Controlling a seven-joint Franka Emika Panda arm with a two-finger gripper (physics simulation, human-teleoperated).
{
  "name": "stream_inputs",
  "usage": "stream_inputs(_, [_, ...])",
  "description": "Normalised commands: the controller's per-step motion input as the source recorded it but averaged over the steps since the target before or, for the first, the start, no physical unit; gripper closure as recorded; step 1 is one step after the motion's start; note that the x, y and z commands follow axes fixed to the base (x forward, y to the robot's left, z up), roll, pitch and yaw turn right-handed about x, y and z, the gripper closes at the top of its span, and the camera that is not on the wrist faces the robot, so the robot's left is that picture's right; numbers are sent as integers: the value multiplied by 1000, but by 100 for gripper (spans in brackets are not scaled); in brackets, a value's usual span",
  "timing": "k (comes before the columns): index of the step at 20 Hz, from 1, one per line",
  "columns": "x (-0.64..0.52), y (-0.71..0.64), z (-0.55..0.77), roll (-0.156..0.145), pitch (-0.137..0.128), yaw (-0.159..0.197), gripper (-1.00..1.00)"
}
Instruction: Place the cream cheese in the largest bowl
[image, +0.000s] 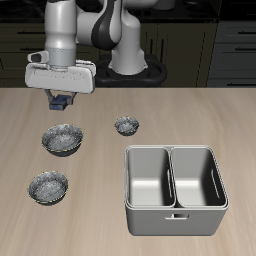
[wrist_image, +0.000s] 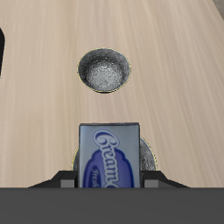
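My gripper (image: 60, 105) is shut on the cream cheese (image: 62, 102), a small dark blue box, and holds it above the table. The largest bowl (image: 62, 139), speckled grey with a dark outside, stands just below it, a little nearer the table's front edge. In the wrist view the cream cheese (wrist_image: 111, 159) sits between my gripper's (wrist_image: 111, 180) fingers. The rim of the largest bowl (wrist_image: 150, 159) peeks out from behind the box.
A shallower speckled bowl (image: 48, 187) stands nearer the front edge and also shows in the wrist view (wrist_image: 105, 70). A tiny speckled bowl (image: 126, 125) stands mid-table. A grey two-compartment metal bin (image: 175, 190) stands toward the front.
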Motion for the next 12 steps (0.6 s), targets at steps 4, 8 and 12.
stream_inputs(4, [79,-72,-366,-46,34,8,100])
stream_inputs(8, [7,-24,-302,-6,26,-7,100])
stream_inputs(12, [27,-107,-300,-53,22,-28,100])
